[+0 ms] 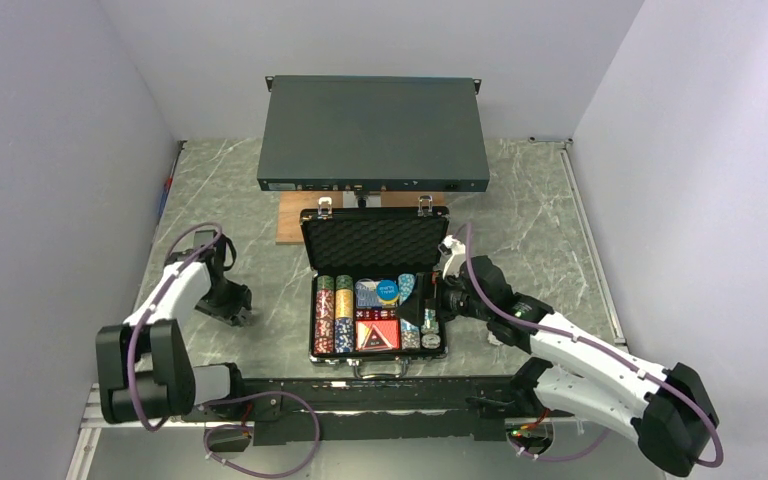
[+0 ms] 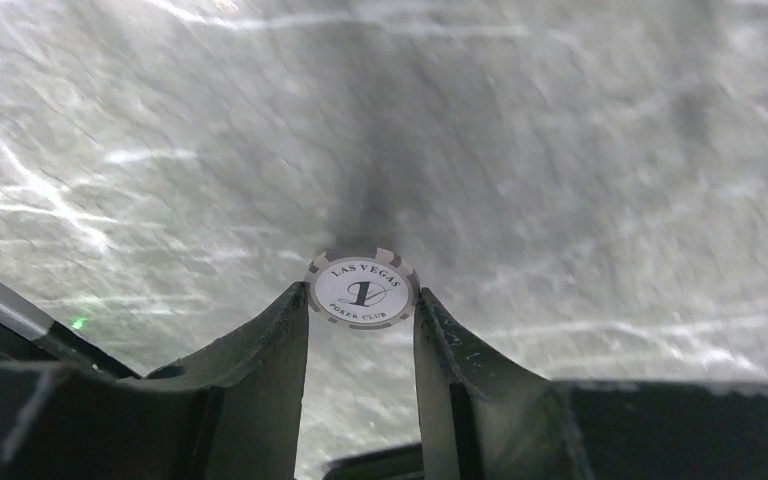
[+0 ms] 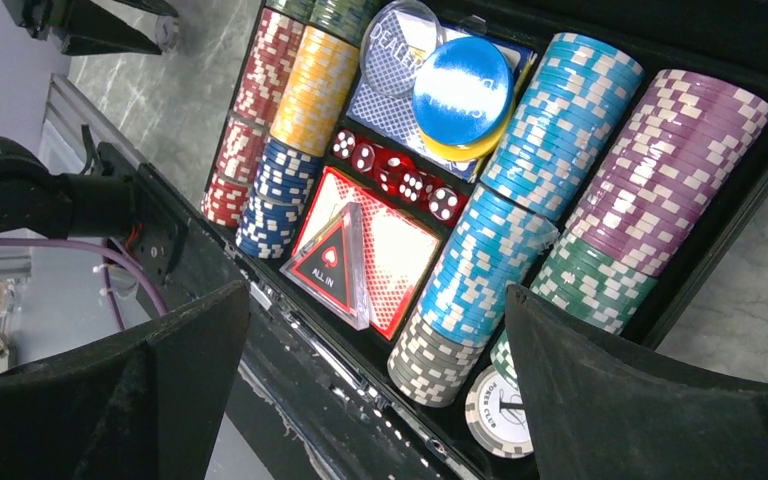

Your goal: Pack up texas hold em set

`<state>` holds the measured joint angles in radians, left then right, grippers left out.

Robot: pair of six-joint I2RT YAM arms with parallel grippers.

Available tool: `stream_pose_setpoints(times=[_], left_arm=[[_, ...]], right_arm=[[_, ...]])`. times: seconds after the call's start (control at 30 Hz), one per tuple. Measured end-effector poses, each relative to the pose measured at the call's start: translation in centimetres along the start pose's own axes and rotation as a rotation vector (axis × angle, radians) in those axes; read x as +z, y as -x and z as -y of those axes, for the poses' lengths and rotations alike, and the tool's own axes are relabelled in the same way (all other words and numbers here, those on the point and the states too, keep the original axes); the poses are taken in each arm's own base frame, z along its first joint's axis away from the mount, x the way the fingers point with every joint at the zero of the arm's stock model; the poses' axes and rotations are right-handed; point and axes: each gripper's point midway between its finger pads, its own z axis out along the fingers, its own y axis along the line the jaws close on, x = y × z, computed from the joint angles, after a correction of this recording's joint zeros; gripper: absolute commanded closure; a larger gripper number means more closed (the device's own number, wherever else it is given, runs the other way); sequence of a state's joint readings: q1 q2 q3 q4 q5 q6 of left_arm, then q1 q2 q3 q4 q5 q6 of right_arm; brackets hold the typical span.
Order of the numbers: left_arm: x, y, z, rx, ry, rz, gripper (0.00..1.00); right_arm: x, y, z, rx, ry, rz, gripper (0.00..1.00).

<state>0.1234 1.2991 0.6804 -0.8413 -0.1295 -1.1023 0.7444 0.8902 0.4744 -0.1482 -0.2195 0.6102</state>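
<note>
Currently, left hand [image 2: 362, 305]: is clamping a white poker chip [image 2: 362, 290], table [image 2: 560, 150] beneath
Right hand [image 3: 375, 300]: is hovering, jaws spread wide, over chip rows [image 3: 560, 110]
Briefcase [image 1: 374, 240]: is lying open

Robot lab cell: bare white partition walls [image 1: 60, 120], marble-look tabletop [image 1: 530, 210], two bench-bolted cabled arms [image 1: 175, 290].

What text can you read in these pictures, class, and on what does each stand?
"LAS VEGAS 1 POKER CLUB": white round poker chip between the left fingers.
"ALL IN": clear triangular plastic marker.
"DEALER": clear round disc.
Blue round disc, dark grey rack box: print unreadable.
</note>
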Motion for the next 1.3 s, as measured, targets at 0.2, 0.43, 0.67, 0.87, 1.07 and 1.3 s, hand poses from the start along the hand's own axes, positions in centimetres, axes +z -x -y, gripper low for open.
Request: stream_pose_setpoints(times=[0.2, 0.43, 0.67, 0.87, 1.07, 1.3], left_arm=[[-3.0, -2.3, 1.8, 0.054, -0.156, -0.026, 0.68], [-7.3, -8.4, 4.5, 0.165, -0.376, -0.143, 0.67], [-12.0, -16.2, 7.8, 0.329, -0.522, -0.302, 0.68], [-15.3, -21.2, 10.9, 0.411, -0.576, -0.364, 0.66], [-14.8, -21.3, 11.3, 0.414, -0.555, -0.315, 0.53], [-12.7, -16.6, 6.7, 0.365, -0.540, -0.171, 0.28]], right_arm=[[0.5, 0.0, -0.1, 0.017, 0.013, 0.004, 0.01], [1.7, 0.0, -1.6, 0.044, 0.078, -0.003, 0.04], [2.4, -0.4, -5.7, 0.029, 0.206, 0.011, 0.13], [2.8, -0.9, -7.1, 0.055, 0.238, 0.044, 0.22], [2.9, -1.1, -5.3, 0.096, 0.168, 0.080, 0.21], [2.1, -0.4, -4.8, 0.084, 0.135, 0.121, 0.20]])
